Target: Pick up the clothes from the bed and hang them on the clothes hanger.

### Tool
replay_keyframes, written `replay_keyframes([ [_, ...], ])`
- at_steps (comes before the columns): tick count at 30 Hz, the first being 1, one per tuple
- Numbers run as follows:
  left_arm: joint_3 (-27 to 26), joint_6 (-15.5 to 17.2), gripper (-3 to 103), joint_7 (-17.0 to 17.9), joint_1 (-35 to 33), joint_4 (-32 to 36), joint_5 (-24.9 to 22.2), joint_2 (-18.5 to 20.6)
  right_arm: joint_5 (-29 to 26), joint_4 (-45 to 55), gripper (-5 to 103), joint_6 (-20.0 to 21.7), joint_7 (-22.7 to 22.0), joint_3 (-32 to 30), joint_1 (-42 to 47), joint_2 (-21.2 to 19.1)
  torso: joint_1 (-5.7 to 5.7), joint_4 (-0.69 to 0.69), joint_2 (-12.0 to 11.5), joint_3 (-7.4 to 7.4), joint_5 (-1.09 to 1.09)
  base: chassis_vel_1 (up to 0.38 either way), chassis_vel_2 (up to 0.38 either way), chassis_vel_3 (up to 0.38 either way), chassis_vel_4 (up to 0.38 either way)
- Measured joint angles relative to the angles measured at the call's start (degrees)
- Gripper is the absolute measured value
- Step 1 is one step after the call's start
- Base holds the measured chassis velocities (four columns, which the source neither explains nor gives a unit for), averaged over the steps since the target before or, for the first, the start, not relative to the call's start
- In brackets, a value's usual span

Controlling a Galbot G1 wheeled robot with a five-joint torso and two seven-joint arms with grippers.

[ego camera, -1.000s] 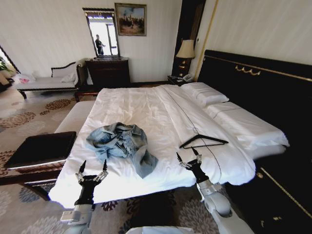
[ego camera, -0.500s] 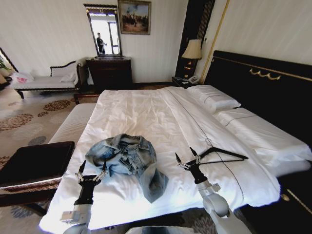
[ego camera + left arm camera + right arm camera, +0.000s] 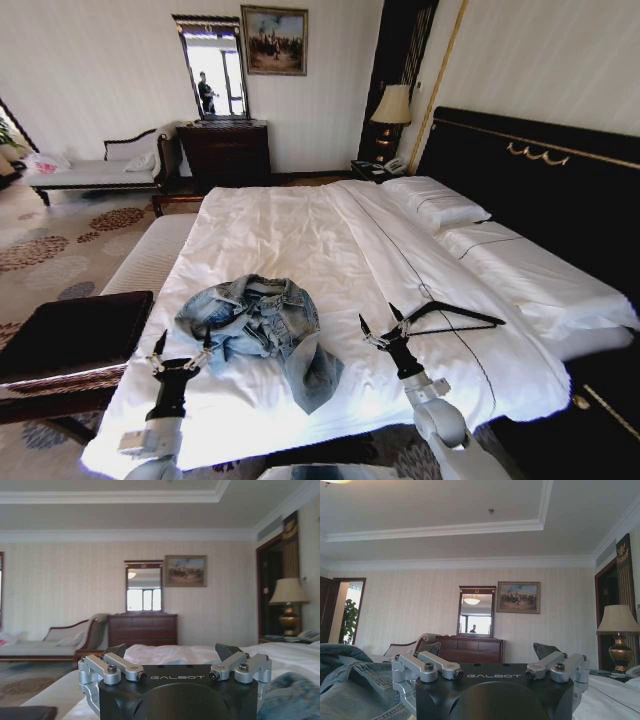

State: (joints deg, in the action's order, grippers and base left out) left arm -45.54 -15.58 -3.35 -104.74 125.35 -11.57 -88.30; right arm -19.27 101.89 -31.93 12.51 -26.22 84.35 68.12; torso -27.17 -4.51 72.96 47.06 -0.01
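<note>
The clothes [image 3: 258, 325], a crumpled light-blue denim jacket, lie on the near part of the bed [image 3: 300, 240], which has white sheets. The black clothes hanger [image 3: 452, 317] lies flat on the sheet to the right of the jacket. My left gripper [image 3: 183, 346] is open, raised just in front of the jacket's left edge. My right gripper [image 3: 382, 326] is open between the jacket and the hanger, close to the hanger's near end. Denim shows beside the right gripper [image 3: 490, 655] in the right wrist view, and beside the left gripper [image 3: 172, 655] in the left wrist view.
A dark bench [image 3: 70, 335] stands at the bed's near left corner. White pillows [image 3: 440, 205] lie against the black headboard [image 3: 540, 180]. A dresser [image 3: 225, 150], a white chaise [image 3: 95, 170] and a lamp [image 3: 393, 105] line the far wall.
The camera has come closer to the bed, so the whole picture shifted. Both grippers stay raised and open in front of the jacket and hanger.
</note>
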Motion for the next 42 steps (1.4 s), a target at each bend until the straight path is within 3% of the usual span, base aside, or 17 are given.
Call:
replay_keyframes([
  [5, -4.3, 2.5, 100, 1.2, 1.0, -0.5, -3.4, 1.9, 0.0, 0.1, 100, -0.2, -0.5, -0.1, 0.3, 0.0, -0.04, -0.01, 0.0, 0.01, 0.0, 0.0, 0.0, 0.0, 0.0],
  [7, -6.7, 4.8, 100, 1.3, 1.4, -1.3, -7.4, 3.3, 0.0, 0.1, 100, -0.4, -0.7, -0.2, 0.4, -0.1, -0.03, -0.01, 0.0, 0.0, 0.0, 0.0, 0.0, 0.0, 0.0],
  [9, -8.4, 8.4, 100, -1.6, 1.4, -2.4, -15.0, 5.3, 0.0, -0.2, 100, -0.7, -1.0, -0.2, 0.4, -0.1, 0.01, 0.0, 0.0, 0.0, -0.01, 0.0, 0.0, 0.0, 0.0],
  [10, -8.4, 8.4, 100, -1.6, 1.4, -2.4, -15.0, 5.3, 0.0, -0.2, 100, -0.7, -1.0, -0.2, 0.4, -0.1, 0.01, 0.0, 0.0, 0.0, -0.01, 0.0, 0.0, 0.0, 0.0],
  [13, -10.3, 13.1, 100, -9.1, 2.1, -4.4, -25.7, 7.9, 0.4, -0.4, 100, -0.9, -1.6, -0.1, 0.2, 0.2, 0.01, 0.0, 0.0, 0.0, -0.01, 0.0, 0.0, 0.0, 0.0],
  [14, -11.0, 14.8, 100, -10.0, 2.9, -5.2, -28.5, 8.8, 0.6, -0.5, 100, -1.0, -1.7, -0.1, 0.1, 0.3, 0.01, 0.0, 0.0, 0.0, -0.01, 0.0, 0.0, 0.0, 0.0],
  [15, -11.9, 16.9, 100, -10.6, 3.9, -6.0, -31.6, 9.8, 0.7, -0.7, 100, -1.2, -1.8, 0.0, 0.1, 0.4, 0.0, 0.0, 0.0, 0.0, -0.01, 0.0, 0.0, 0.0, 0.0],
  [17, -12.4, 17.9, 100, -10.8, 4.4, -6.5, -33.1, 10.5, 0.8, -0.7, 100, -1.3, -1.8, 0.0, 0.1, 0.4, 0.0, 0.0, 0.0, 0.0, 0.0, 0.0, 0.0, 0.0, 0.0],
  [20, -14.1, 22.3, 100, -10.9, 6.8, -8.5, -38.0, 14.3, 1.0, -1.4, 100, -1.8, -1.9, 0.0, 0.1, 0.4, 0.0, -0.01, 0.0, 0.0, -0.01, 0.0, 0.0, 0.0, 0.0],
  [26, -16.8, 28.4, 100, -7.4, 8.1, -10.0, -40.6, 20.2, 1.3, -2.9, 100, -2.5, -1.9, -0.2, -0.2, 0.5, 0.0, 0.0, 0.0, 0.0, 0.0, 0.0, 0.0, 0.0, 0.0],
  [28, -16.9, 28.8, 100, -7.4, 8.1, -10.4, -40.5, 20.8, 1.3, -3.1, 100, -2.5, -1.9, -0.2, -0.3, 0.6, 0.0, 0.0, 0.0, 0.0, 0.0, 0.0, 0.0, 0.0, 0.0],
  [31, -16.6, 29.1, 100, -8.1, 8.5, -12.0, -40.2, 22.6, 1.7, -3.7, 100, -2.6, -2.0, -0.1, -0.5, 0.8, 0.0, 0.0, 0.0, 0.0, 0.01, 0.0, 0.0, 0.0, 0.0],
  [37, -12.2, 28.2, 100, -13.0, 10.8, -17.7, -40.5, 27.0, 2.9, -4.6, 100, -2.6, -2.6, 0.8, -1.0, 1.4, 0.0, 0.0, 0.0, 0.0, 0.0, 0.0, 0.0, 0.0, 0.0],
  [42, -11.0, 27.6, 100, -14.9, 13.5, -20.9, -43.7, 28.8, 3.4, -4.9, 100, -2.5, -2.8, 1.0, -1.0, 1.5, -0.01, 0.0, 0.0, 0.0, 0.0, 0.0, 0.0, 0.0, 0.0],
])
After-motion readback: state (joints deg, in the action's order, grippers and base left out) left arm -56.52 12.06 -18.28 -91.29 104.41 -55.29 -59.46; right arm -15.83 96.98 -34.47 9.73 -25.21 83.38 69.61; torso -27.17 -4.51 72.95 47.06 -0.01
